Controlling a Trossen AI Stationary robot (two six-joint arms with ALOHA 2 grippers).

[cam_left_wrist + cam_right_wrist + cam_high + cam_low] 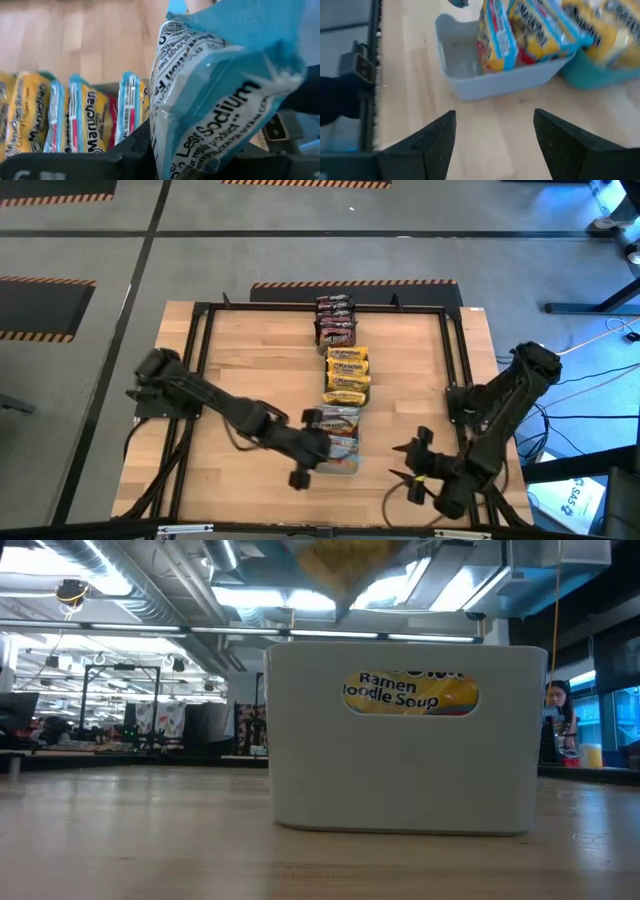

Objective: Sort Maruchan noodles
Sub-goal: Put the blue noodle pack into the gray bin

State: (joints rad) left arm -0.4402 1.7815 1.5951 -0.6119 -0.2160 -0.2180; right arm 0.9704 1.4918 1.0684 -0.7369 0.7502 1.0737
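Fingers of the left gripper (318, 442) grip a pale blue-edged noodle packet (215, 95) over the pale grey tray (470, 75) near the worktop's front edge, while the right gripper (492, 137) gapes wide, holding nothing.

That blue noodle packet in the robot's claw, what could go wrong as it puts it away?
The left gripper grips the blue packet low, so the crinkly wrapper might slip or flop. The near tray already holds upright packets; pushing another in might tip them or shove the light tray. The right gripper waits open nearby, so the arms could crowd.
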